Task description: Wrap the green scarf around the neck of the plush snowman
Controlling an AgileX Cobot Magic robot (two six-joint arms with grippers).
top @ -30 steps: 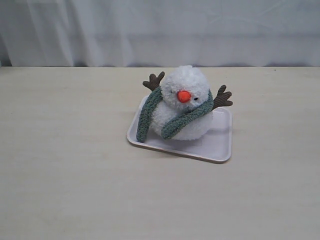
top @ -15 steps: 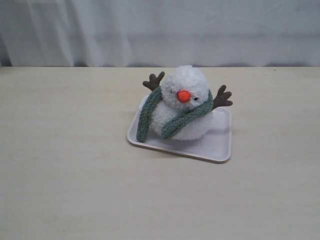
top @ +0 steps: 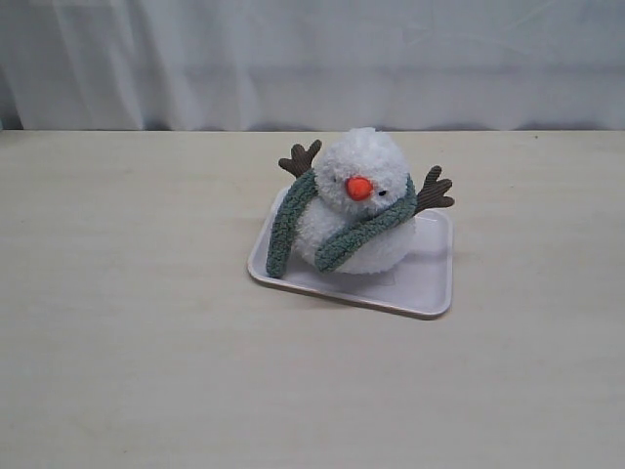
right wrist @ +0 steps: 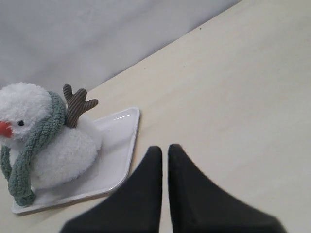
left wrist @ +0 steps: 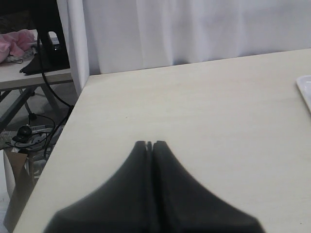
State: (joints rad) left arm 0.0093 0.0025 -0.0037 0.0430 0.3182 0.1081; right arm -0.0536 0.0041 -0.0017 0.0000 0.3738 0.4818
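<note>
The plush snowman (top: 363, 171) sits on a white tray (top: 430, 291) at mid-table, orange nose to the front and brown twig arms raised. The green scarf (top: 361, 234) lies around its neck, which it hides; one end hangs down the left side and the other crosses the body. In the right wrist view the snowman (right wrist: 60, 155), with the scarf (right wrist: 40, 136) round it, sits a short way off from my right gripper (right wrist: 165, 148), which is shut and empty over bare table. My left gripper (left wrist: 149, 143) is shut and empty, far from the tray. Neither gripper shows in the exterior view.
A white curtain (top: 312, 59) hangs behind the table's far edge. The left wrist view shows the table's side edge (left wrist: 63, 141), with cables and another table beyond it, and a corner of the tray (left wrist: 305, 90).
</note>
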